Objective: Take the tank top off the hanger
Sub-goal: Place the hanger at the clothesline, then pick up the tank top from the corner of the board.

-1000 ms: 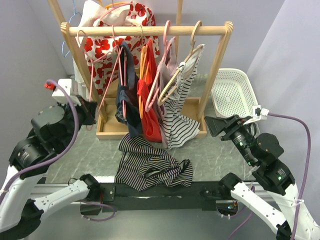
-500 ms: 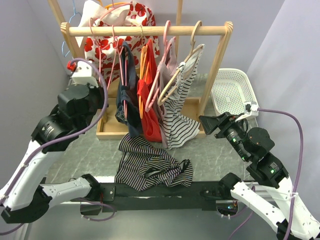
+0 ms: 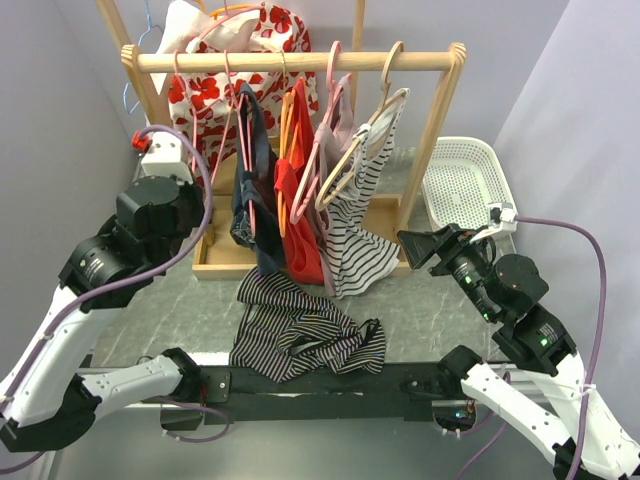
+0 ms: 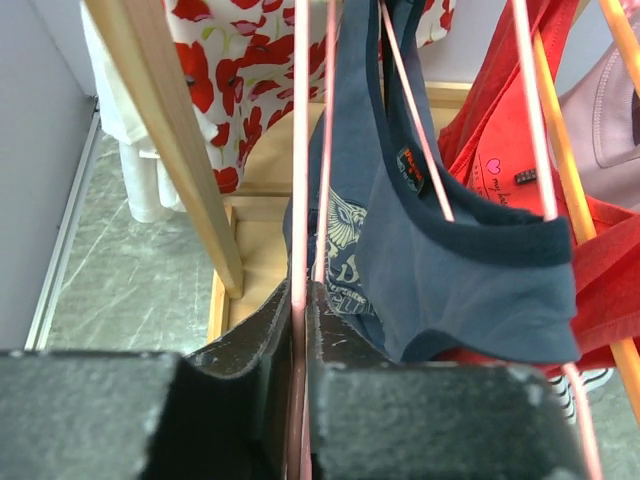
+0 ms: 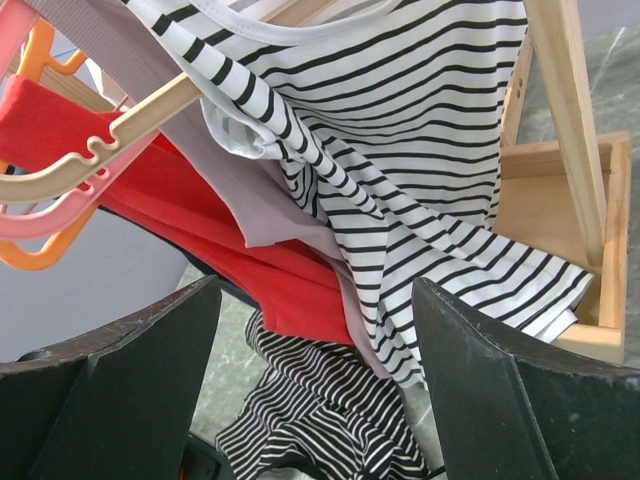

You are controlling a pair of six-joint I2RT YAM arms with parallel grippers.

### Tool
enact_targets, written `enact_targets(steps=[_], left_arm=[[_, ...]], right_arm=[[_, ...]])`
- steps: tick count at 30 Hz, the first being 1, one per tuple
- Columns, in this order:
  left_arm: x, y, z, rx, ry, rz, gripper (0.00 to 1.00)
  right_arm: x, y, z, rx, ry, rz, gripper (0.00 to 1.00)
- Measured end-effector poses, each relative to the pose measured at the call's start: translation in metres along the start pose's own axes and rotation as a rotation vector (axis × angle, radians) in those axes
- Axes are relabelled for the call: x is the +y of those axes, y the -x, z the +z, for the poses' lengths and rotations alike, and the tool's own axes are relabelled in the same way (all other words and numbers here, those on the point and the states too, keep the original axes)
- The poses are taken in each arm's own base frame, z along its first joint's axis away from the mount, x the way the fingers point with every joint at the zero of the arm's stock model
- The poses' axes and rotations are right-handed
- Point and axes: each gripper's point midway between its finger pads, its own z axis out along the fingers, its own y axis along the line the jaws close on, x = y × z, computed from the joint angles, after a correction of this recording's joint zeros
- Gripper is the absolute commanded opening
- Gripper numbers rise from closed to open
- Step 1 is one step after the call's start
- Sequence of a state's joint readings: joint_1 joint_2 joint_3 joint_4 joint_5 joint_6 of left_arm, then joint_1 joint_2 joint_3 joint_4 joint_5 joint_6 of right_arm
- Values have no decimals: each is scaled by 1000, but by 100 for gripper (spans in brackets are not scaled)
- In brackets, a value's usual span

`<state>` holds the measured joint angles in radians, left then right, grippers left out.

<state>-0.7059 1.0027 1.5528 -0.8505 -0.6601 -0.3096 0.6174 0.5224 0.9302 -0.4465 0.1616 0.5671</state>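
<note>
A navy tank top [image 4: 450,260] hangs on a thin pink hanger [image 4: 300,150] from the wooden rail [image 3: 300,60]; it also shows from above as the navy tank top [image 3: 250,200]. My left gripper [image 4: 303,295] is shut on a rod of another, empty pink hanger [image 3: 222,150], just left of the garment. In the top view the left gripper [image 3: 203,205] sits by the rack's left post. My right gripper [image 5: 315,290] is open and empty, facing a white striped top [image 5: 430,130] on a wooden hanger [image 5: 130,125]. From above, the right gripper [image 3: 420,250] is just right of that top.
A red top [image 3: 295,200] and a mauve top [image 3: 335,130] share the rail, and a poppy-print garment [image 3: 215,80] hangs behind. A dark striped garment [image 3: 300,335] lies crumpled on the table in front. A white basket [image 3: 455,142] stands at the right. The rack's wooden base tray [image 3: 225,262] sits below.
My left arm has moved a little at the rack, still holding the empty pink hanger. The right gripper has edged left toward the striped top.
</note>
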Motion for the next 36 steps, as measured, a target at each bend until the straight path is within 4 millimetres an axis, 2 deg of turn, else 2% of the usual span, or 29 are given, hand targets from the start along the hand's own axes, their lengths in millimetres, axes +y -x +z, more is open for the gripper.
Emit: enact_targets(steps=[3, 6, 7, 14, 15, 17, 19, 22, 26, 29, 31, 34, 36], left_arm=[[5, 0, -6, -5, -2, -11, 33], [9, 0, -12, -12, -4, -27, 40], [10, 0, -13, -12, -6, -29, 47], [15, -1, -21, -19, -14, -43, 50], [17, 0, -24, -24, -15, -49, 56], [21, 4, -30, -44, -21, -66, 60], [27, 10, -41, -74, -32, -91, 59], [33, 21, -61, -130, -88, -136, 65], [27, 44, -104, -245, -291, -202, 69], [8, 57, -134, -302, -493, -193, 72], [-18, 56, -150, -293, -661, -146, 64], [-61, 36, -156, -209, -880, -63, 58], [-90, 8, -146, -111, -992, -17, 58]], right_arm=[[1, 0, 1, -2, 1, 1, 86], [1, 1, 2, -3, 2, 1, 87], [1, 1, 2, -5, 3, 2, 87], [1, 2, 2, -6, 3, 5, 91], [1, 2, 2, -7, 1, 5, 92], [0, 2, 2, -8, -6, 4, 94], [-3, 1, 2, -8, -18, 3, 95], [-7, 0, 2, -6, -39, -1, 96], [-11, -2, 1, 1, -55, -3, 96], [-13, -3, 1, 2, -68, -5, 96], [-15, -3, 1, 4, -77, -7, 96], [-20, -5, 0, 11, -100, -11, 96], [-22, -4, -2, 14, -115, -14, 96]])
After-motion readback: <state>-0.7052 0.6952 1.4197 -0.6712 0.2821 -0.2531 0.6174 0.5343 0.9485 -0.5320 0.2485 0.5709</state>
